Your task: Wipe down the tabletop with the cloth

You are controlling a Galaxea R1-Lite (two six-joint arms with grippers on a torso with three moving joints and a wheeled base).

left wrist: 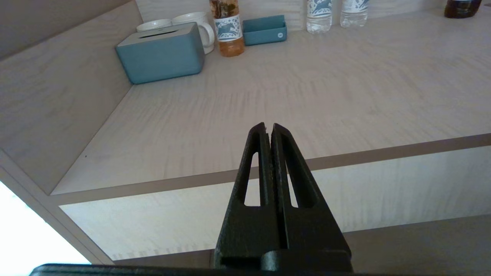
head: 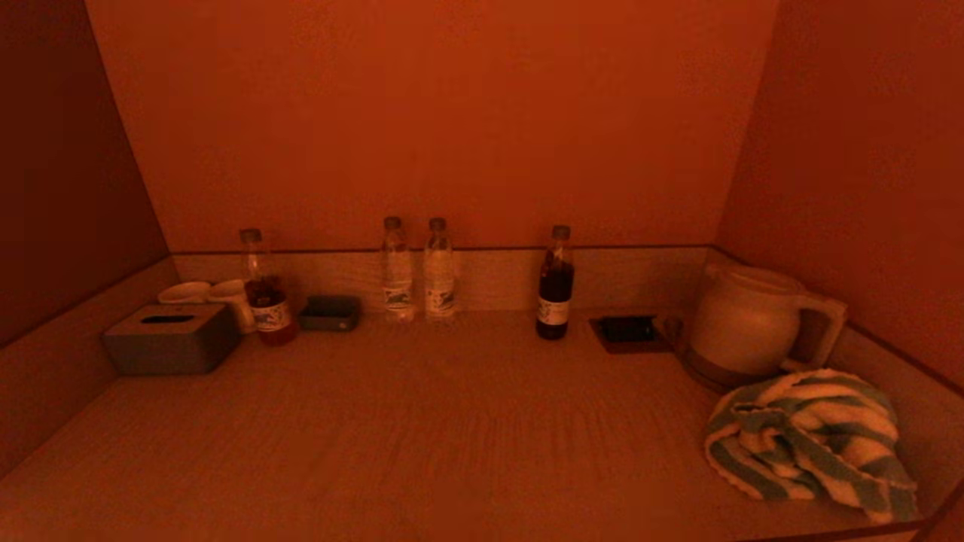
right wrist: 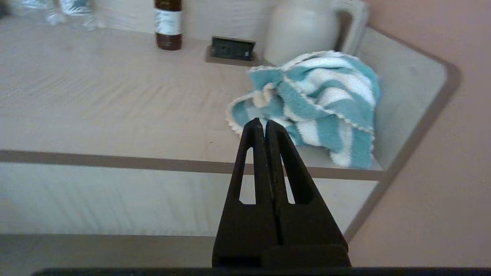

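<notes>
Your right gripper point(right wrist: 264, 124) has its fingers pressed together and empty, poised off the front edge of the tabletop point(head: 422, 421), just short of the cloth point(right wrist: 314, 103). Your left gripper point(left wrist: 267, 128) is likewise closed on nothing, parked before the front edge at the left. In the head view the striped cloth point(head: 813, 440) lies bunched at lower right, in front of the white kettle point(head: 745, 324). Along the back wall stand a dark bottle point(head: 556, 286), two clear bottles point(head: 418, 271) and a tea bottle point(head: 263, 290); at the far left, a tissue box point(head: 173, 339) sits in front of the mugs.
</notes>
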